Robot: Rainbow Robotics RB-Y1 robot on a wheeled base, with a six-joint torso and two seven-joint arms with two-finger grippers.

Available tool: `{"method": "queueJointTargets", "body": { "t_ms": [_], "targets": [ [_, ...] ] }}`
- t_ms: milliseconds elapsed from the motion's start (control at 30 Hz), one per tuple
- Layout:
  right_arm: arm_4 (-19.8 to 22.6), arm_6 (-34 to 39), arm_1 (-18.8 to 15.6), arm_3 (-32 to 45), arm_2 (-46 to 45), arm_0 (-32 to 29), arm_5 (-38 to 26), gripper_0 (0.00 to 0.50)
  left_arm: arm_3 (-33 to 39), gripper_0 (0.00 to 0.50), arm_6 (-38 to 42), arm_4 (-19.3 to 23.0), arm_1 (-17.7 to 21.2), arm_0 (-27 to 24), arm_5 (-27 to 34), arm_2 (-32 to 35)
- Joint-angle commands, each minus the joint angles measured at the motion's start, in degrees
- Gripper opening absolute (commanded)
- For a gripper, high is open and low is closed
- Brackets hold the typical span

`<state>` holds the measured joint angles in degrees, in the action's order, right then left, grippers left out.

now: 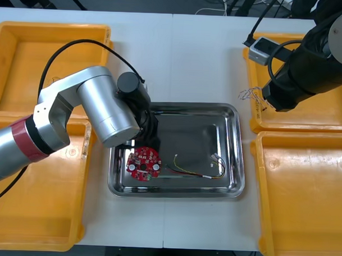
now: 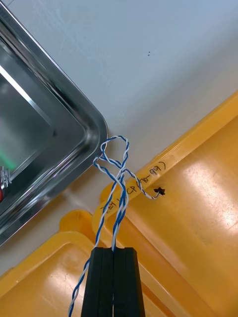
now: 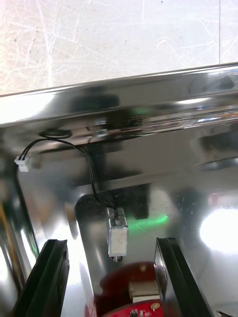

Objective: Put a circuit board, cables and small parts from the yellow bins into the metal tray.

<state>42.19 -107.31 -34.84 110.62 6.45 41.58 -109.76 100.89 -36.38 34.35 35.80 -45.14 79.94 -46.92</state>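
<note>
Right gripper (image 2: 113, 255) is pinched shut on the twisted blue and white cable (image 2: 117, 173), dangling it over the rim of the far right yellow bin (image 2: 198, 208), near the metal tray (image 2: 89, 124). It's held high so it clears the rims, I'd guess. Left gripper (image 3: 110, 242) is spread wide, low over the tray's left end above the red circuit board (image 1: 144, 162) (looks set down). A red and yellow cable (image 1: 194, 172) lies right of it.

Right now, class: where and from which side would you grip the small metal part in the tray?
Grip the small metal part across its flat long sides, from above: a boxy block lying in the metal tray, between the open left gripper's fingers. Avoid its black cable. The right gripper holds a twisted cable over a yellow bin.
</note>
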Motion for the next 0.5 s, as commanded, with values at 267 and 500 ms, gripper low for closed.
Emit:
{"method": "queueJointTargets", "body": {
  "t_ms": [267,500],
  "targets": [
    [-1.1,1.4,-0.5,1.6,0.1,0.0,-0.2,0.000,0.6,0.500,-7.7,7.0,1.4,-4.1,8.4,11.4],
    [-0.1,1.4,-0.5,1.6,-0.6,1.0,-0.2,0.000,-0.8,0.500,-15.3,11.5,1.9,-6.0,15.7,19.1]
  ]
}}
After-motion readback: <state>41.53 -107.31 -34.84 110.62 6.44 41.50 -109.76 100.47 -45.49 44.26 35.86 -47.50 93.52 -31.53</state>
